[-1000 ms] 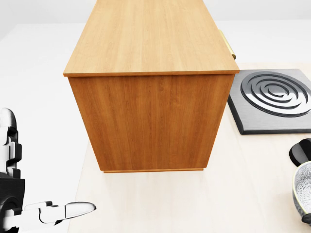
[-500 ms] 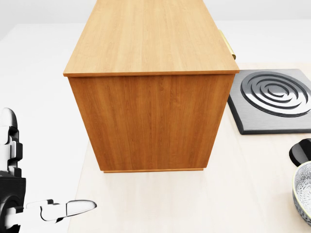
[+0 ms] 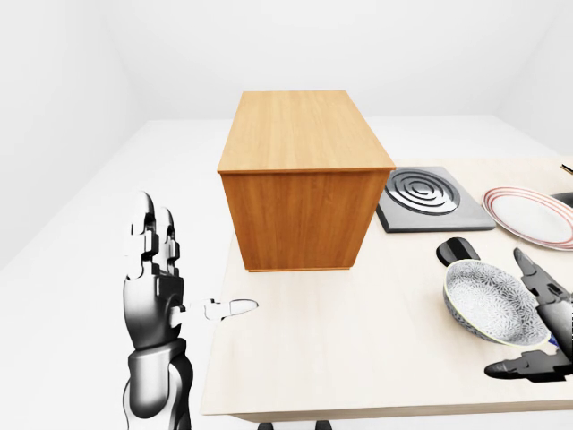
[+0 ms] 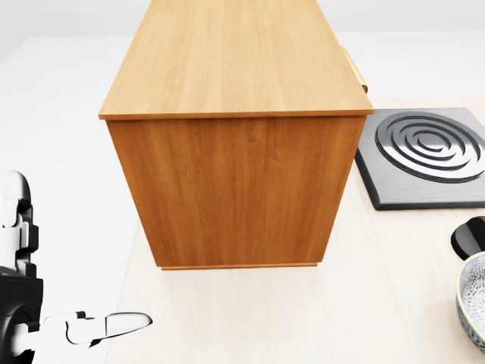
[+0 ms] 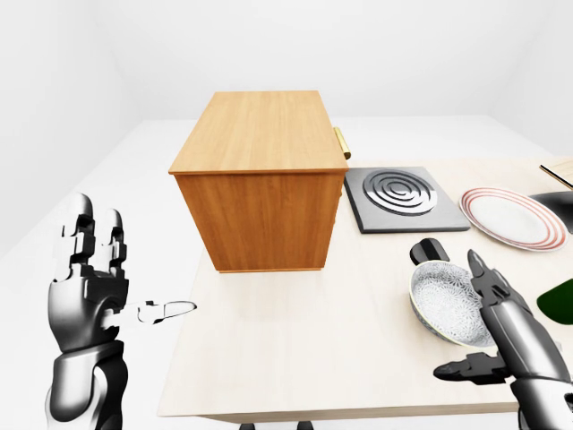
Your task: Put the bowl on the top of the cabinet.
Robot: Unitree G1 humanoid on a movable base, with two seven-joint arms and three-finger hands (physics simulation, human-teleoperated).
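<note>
Both hands show best in the eye views. Robot's right hand (image 5: pixel 497 327) is spread at the table's (image 5: pixel 295 358) near right corner, its upper fingers (image 5: pixel 488 273) lying along the right rim of the bowl (image 5: pixel 448 303) and its thumb stretched out below the bowl; the fingers stand about the bowl rather than closing round it. That bowl, patterned grey inside, is tipped with its mouth facing up and toward the view's left; whether its lower edge touches the tabletop I cannot tell. Off the table's left edge, the left hand (image 3: pixel 157 278) is raised with its two fingers upright and its thumb pointing right toward the near left corner, open and holding nothing. A small black object (image 5: pixel 428 250) lies just beyond the bowl. Farther along the right side sit a red-rimmed plate (image 5: pixel 507 218) and a dark hob with concentric rings (image 5: pixel 394 195). The wooden cabinet (image 3: pixel 300 179) stands by the far left edge, its long axis running away from the camera, its top bare.
</note>
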